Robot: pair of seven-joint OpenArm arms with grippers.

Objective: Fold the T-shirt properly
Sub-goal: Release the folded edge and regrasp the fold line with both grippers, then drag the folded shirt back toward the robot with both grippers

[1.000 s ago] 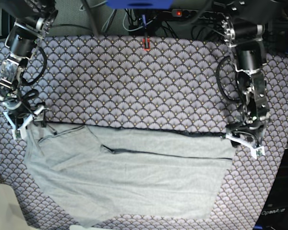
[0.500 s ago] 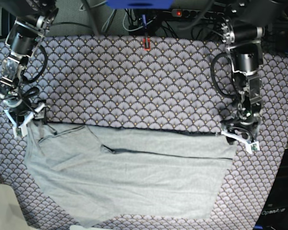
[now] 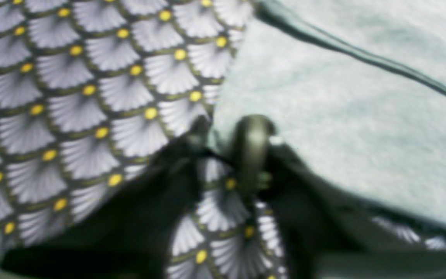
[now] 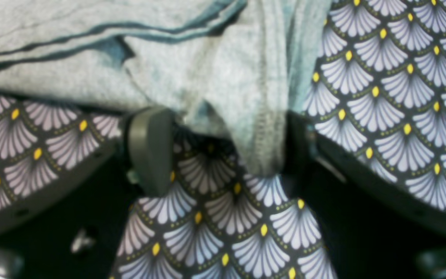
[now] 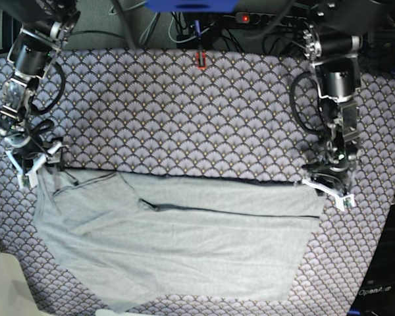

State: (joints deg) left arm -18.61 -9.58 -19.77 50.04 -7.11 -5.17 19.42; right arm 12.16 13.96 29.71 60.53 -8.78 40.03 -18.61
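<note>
— Where is the T-shirt (image 5: 184, 243)?

— Spread flat on the scallop-patterned cloth (image 5: 184, 118), between the two arms, each gripper at one of its upper corners.

— And the left gripper (image 3: 223, 149)?

— Its fingers are drawn nearly together at the shirt's corner edge, the grey fabric just past the fingertips. The view is too blurred to tell whether fabric is pinched.

— The right gripper (image 4: 223, 143)?

— Jaws apart, straddling a hanging fold of hemmed shirt fabric that drops between them.
</note>
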